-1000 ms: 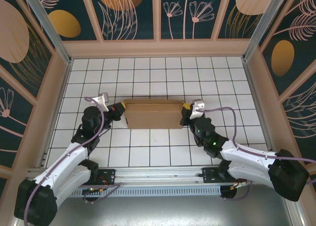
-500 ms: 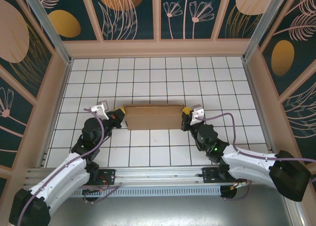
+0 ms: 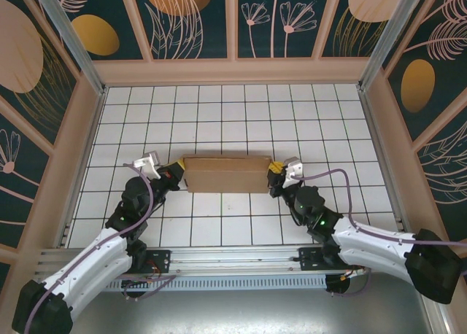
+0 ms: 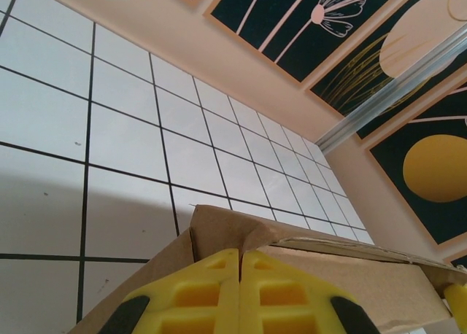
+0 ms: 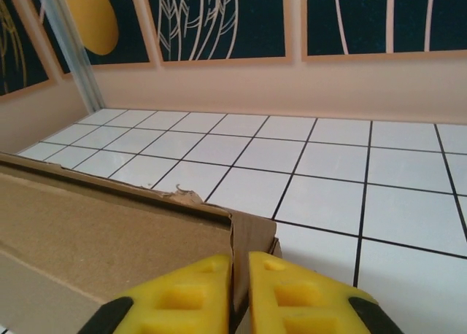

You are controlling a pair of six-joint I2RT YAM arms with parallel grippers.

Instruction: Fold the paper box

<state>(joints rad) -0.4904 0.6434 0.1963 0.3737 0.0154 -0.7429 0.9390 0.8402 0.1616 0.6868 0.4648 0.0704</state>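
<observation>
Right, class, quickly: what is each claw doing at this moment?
Left claw: shut, yellow fingers pressed together at the left end of the paper box.
Right claw: nearly closed, a thin cardboard edge of the box between its fingers.

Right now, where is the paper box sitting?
In the top view the paper box lies mid-table, between the left pincer and the right pincer.

The paper box [image 3: 225, 173] is plain brown cardboard, matt and fibrous, with a rough, slightly torn edge [image 5: 182, 197] at its right end. The fingers [image 4: 219, 294] of the left claw and the fingers [image 5: 292, 294] of the right claw are smooth yellow moulded plastic. The counter [image 3: 219, 108] is a smooth white surface with thin black grid lines and a faint sheen.
</observation>
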